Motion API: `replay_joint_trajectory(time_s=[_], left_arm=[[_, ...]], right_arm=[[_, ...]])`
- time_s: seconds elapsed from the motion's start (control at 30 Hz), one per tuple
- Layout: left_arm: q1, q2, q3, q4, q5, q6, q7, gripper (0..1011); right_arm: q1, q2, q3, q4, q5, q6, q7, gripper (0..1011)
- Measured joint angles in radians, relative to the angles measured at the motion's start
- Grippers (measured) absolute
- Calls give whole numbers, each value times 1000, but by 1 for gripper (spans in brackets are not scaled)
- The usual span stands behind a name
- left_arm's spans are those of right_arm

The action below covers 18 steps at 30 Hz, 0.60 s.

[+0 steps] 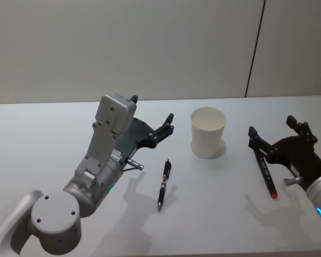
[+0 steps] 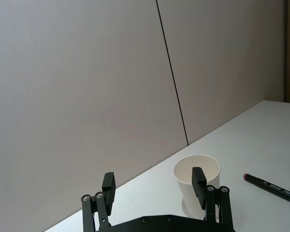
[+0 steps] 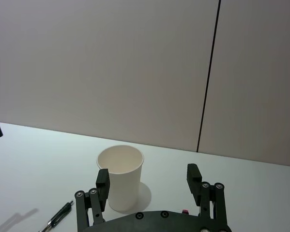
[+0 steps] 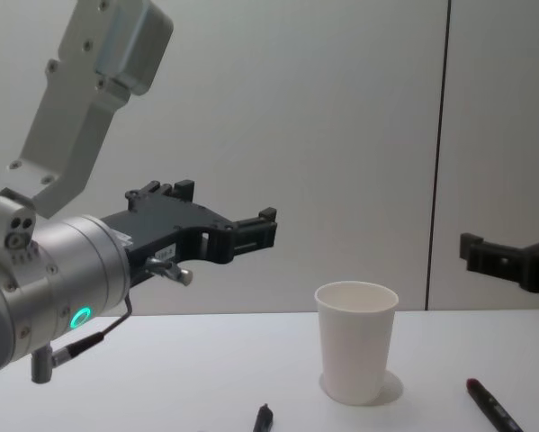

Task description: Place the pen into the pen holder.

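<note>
- Your left tool [image 2: 154,177] hovers with its fingers apart and empty, at 9 o'clock of the one pen holder [image 1: 208,132].
- Your right tool [image 1: 271,125], also apart and empty, hovers at the holder's 3 o'clock.
- Two pens lie on the tabletop [image 1: 42,123]: a black pen [image 1: 164,183] at 7 o'clock, a red-tipped pen [image 1: 266,174] at 4 o'clock.

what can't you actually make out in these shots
- Pen holder: its inside bottom is hidden by its own wall in the head and chest views.
- Middle pen: the chest view's bottom edge cuts off all but one end.
- Red-tipped pen: in the head view its far end runs under the open right gripper; its lettering is too small to read.
</note>
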Motion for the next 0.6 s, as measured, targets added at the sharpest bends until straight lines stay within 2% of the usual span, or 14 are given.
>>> replay_joint_trajectory(time_s=[0.4, 0.6], left_arm=[[0, 0, 0, 0, 0, 0, 0, 1004], [0, 0, 0, 0, 0, 0, 0, 1004]], right_arm=[[77, -54, -14, 47, -74, 137, -29, 1001], [135, -72, -8, 89, -101, 235, -18, 1001]])
